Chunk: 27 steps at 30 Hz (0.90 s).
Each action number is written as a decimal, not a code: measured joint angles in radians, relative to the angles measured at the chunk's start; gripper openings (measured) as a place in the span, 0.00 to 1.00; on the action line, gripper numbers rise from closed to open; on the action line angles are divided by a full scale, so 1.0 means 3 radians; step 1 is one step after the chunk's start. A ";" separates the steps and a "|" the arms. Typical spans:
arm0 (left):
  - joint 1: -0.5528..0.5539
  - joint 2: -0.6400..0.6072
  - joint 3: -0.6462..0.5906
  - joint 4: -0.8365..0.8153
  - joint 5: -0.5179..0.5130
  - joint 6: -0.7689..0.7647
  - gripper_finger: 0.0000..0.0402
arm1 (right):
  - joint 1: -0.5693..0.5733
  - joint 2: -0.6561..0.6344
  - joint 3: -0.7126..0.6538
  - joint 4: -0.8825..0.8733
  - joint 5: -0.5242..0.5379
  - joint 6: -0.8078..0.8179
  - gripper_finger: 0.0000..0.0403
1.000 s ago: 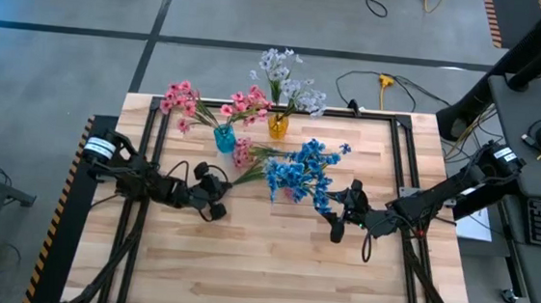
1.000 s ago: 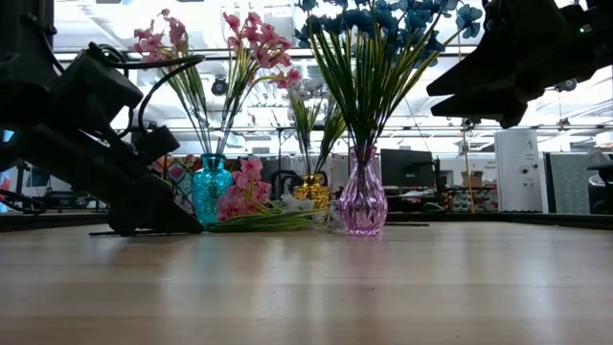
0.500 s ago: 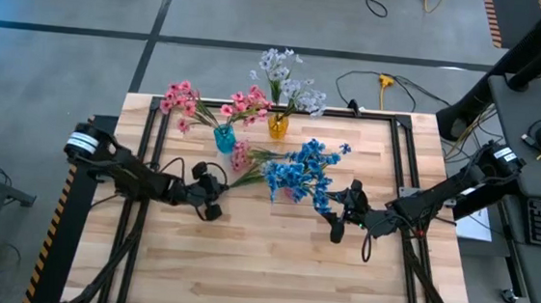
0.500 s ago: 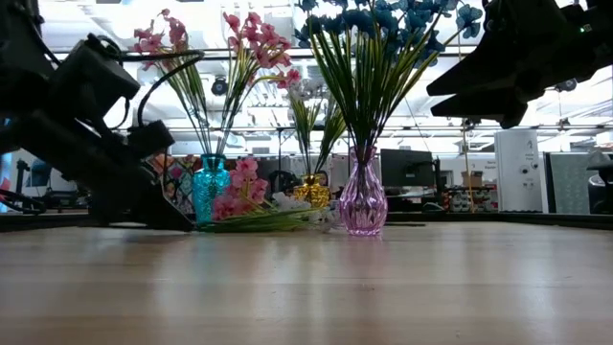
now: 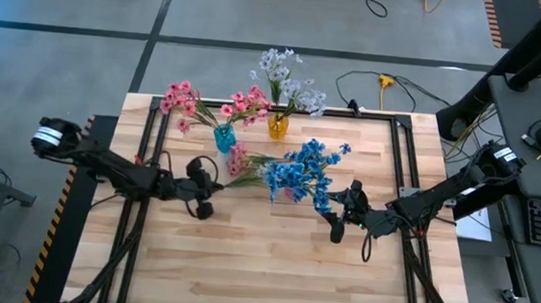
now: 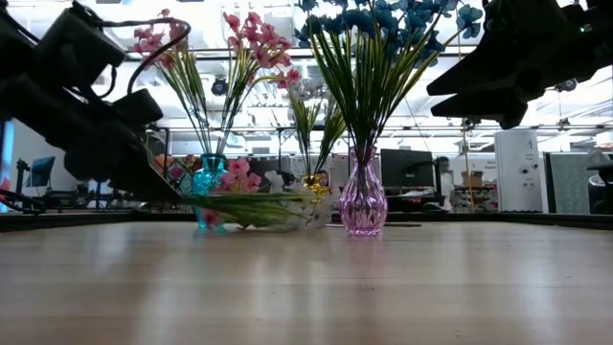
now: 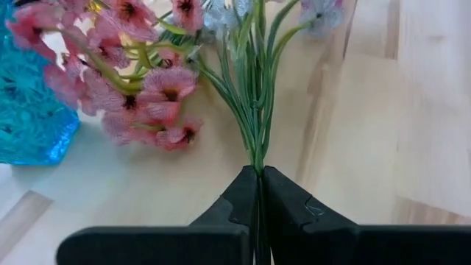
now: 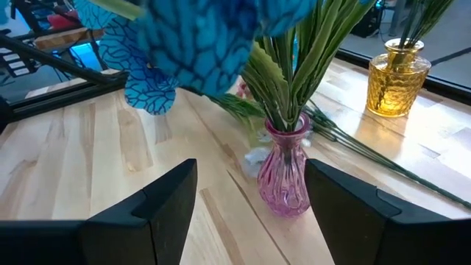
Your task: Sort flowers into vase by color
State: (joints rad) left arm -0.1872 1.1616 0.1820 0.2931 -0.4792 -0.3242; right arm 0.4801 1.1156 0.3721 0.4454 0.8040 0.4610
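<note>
My left gripper (image 7: 259,193) was clamped tight on the green stems of a white spray (image 7: 151,88), pinching low on the stalks so the blooms hung clear ahead of the fingers (image 7: 237,199) and could not be crushed. In the low view the spray (image 6: 239,203) hung roughly level, seemingly just off the wooden table (image 5: 272,258), its flower end next to the pink vase (image 6: 206,180). The amber vase already carried white blooms, so I judged it the right home for this one; gripping the stem end left the wrong end leading, and the spray would need tipping upright before the stalks could go into the neck. My right gripper (image 8: 246,199) hung with its jaws spread wide and nothing between them, parked just short of the pink glass vase (image 8: 285,174) that held the blue flowers (image 5: 300,171), close enough to help but out of the left arm's path. The amber vase (image 5: 277,125) stood at the far edge with the pale white-lavender blooms (image 5: 286,80). A loose pink spray lay on the table by the teal vase.
</note>
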 joint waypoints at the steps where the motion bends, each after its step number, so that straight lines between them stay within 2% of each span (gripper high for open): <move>1: -0.0002 -0.0060 0.0011 -0.0088 0.0007 -0.0010 0.00 | 0.0000 0.0000 0.0000 0.0001 0.0000 0.0000 0.60; 7: -0.0002 -0.0326 0.0276 -0.0666 0.0008 0.0010 0.00 | 0.0000 -0.0001 0.0000 0.0001 0.0000 0.0000 0.61; 17: -0.0002 -0.0421 0.0967 -0.2185 -0.0008 0.0047 0.00 | 0.0000 -0.0003 0.0000 0.0002 0.0000 0.0003 0.61; 27: -0.0005 -0.0489 0.1440 -0.2611 -0.0105 0.0454 0.00 | 0.0000 -0.0004 0.0000 0.0002 -0.0001 0.0003 0.61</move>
State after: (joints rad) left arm -0.1886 1.0150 0.6139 -0.4901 -0.5108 -0.1880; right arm 0.4801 1.1145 0.3721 0.4461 0.8036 0.4618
